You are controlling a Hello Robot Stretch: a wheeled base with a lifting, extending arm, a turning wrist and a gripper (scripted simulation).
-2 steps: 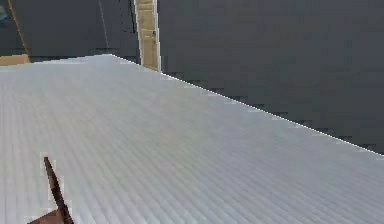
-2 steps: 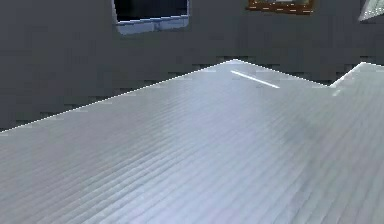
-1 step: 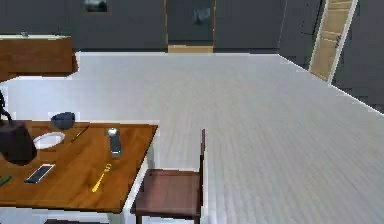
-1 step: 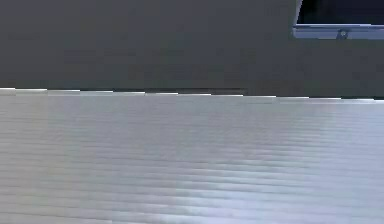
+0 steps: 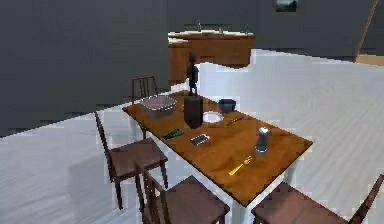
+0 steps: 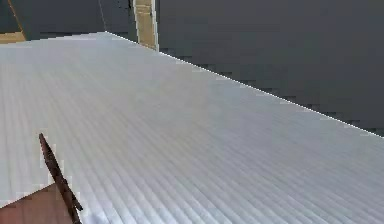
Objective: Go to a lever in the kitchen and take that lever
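Observation:
A wooden dining table (image 5: 285, 150) stands in the forward view's middle. On it are a grey tray (image 5: 157, 103), a tall dark container (image 5: 192, 109), a white plate (image 5: 213, 117), a dark bowl (image 5: 228, 105) and a grey cup (image 5: 262, 140). A thin yellow thing (image 5: 240, 165) lies near the table's near corner, with a flat dark thing (image 5: 200, 140) and a small green thing (image 5: 175, 133) further left and back; they are too small to name. Far behind the table is a curved wooden kitchen counter (image 5: 215, 47).
Wooden chairs (image 5: 135, 155) (image 5: 185, 200) (image 5: 300, 205) ring the table, one more (image 5: 147, 88) at its far side. A dark slim figure (image 5: 193, 75) stands on the tall dark container. Pale floor (image 6: 200, 130) runs to a dark wall (image 6: 280, 50), with a chair corner (image 6: 55, 185) and a wooden door frame (image 6: 146, 22).

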